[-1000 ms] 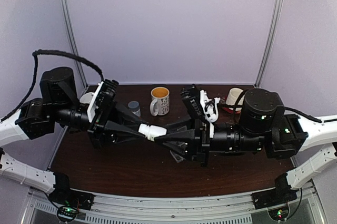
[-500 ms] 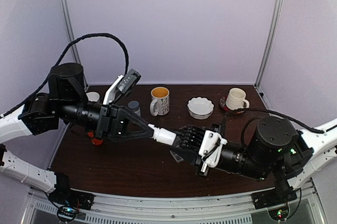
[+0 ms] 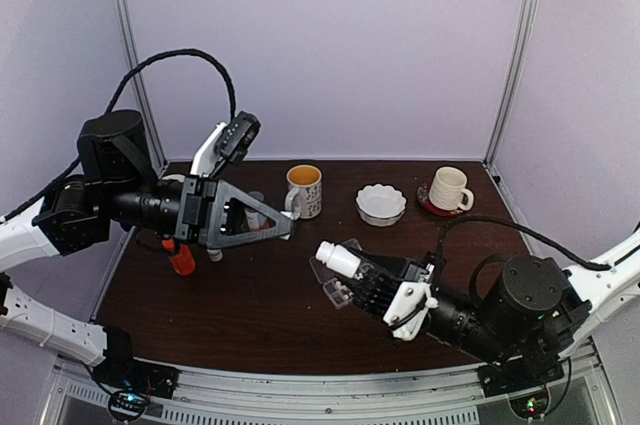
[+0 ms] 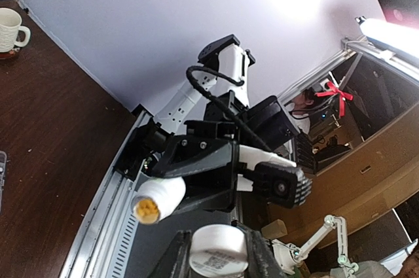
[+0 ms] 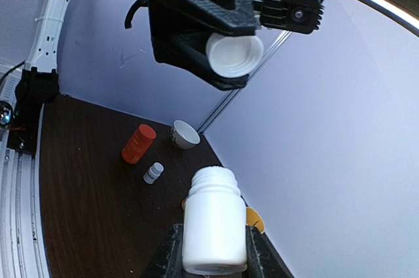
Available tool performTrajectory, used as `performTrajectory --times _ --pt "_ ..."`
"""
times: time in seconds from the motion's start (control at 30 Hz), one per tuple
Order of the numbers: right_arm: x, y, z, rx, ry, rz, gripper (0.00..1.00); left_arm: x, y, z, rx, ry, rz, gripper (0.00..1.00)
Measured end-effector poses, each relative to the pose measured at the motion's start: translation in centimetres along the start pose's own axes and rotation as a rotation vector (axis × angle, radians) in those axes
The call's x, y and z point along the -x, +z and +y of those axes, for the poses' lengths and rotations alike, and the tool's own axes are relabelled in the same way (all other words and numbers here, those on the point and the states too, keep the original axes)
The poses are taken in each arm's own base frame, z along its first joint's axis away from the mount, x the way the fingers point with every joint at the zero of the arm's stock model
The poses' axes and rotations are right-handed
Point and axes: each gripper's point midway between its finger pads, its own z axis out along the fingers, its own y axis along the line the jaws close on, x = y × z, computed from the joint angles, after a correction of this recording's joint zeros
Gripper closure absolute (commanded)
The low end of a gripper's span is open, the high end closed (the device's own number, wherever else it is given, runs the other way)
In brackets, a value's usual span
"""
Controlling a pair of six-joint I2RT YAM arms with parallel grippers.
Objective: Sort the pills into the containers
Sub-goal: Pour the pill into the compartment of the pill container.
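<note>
The right pincer [image 3: 350, 267] is clenching a small white bottle [image 3: 336, 257] in the air above the middle of the worktop [image 3: 250, 315]. It is tilting the bottle so that the open mouth is pointing toward the left edge. In the right wrist view the bottle is sitting between the two fingers [image 5: 171, 252], its threaded neck bare. In the left wrist view the mouth is facing the camera and showing tan contents, the pills [image 4: 146, 210], packed too close to tell one from another.

The left pincer [image 3: 284, 228] is hanging in the air to the left of the bottle, apart from it. It is gripping a white cap [image 4: 219, 250] by its rim, and the cap's hollow underside is showing in the right wrist view.

Below the right pincer a clear pill box [image 3: 332, 291] is lying near the middle of the worktop. The pincer is hiding most of it, but some of its compartments can be made out.

An orange bottle [image 3: 181, 260] is sitting near the left edge, with a tiny white vial [image 5: 154, 172] just beside it. Along the far edge a mug with a yellow inside [image 3: 303, 191], a white bowl [image 3: 381, 204] and a white mug [image 3: 448, 188] are sitting in a row. The white mug is resting on a red coaster toward the far right corner.
</note>
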Motion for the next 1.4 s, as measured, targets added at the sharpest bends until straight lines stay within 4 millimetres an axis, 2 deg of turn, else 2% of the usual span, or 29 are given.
performTrajectory --times 0.2,0.4,0.57,0.73,0.87,0.97,1.1,1.4 --pt "-1.5 -1.8 -2.5 -0.024 0.231 -0.077 1.00 0.2 -0.9 1.2 0.085 0.057 -0.032 1.00" --pt "-3.9 -1.8 -3.9 0.000 0.484 -0.131 1.00 0.3 -1.2 2.0 0.138 0.099 -0.047 1.00" --pt "-7.1 -1.4 -4.3 0.040 0.677 -0.147 1.00 0.4 -1.3 2.5 0.163 0.121 -0.051 1.00" --pt "-10.3 -0.3 -4.0 0.096 0.822 -0.118 1.00 0.0 -1.3 3.4 0.188 0.132 -0.046 1.00" --pt "-11.7 0.9 -3.7 0.140 0.909 -0.099 1.00 -0.3 -1.3 4.1 0.212 0.136 -0.040 1.00" --pt "-13.4 1.6 -2.3 0.182 0.957 -0.063 1.00 -0.4 -1.3 4.5 0.226 0.142 -0.039 1.00" --pt "-16.2 1.8 -0.7 0.218 0.996 0.004 1.00 -0.6 -1.5 5.0 0.241 0.152 -0.041 1.00" --pt "-21.3 1.0 0.7 0.202 1.033 0.101 1.00 -1.2 -1.7 6.2 0.284 0.181 -0.036 1.00"
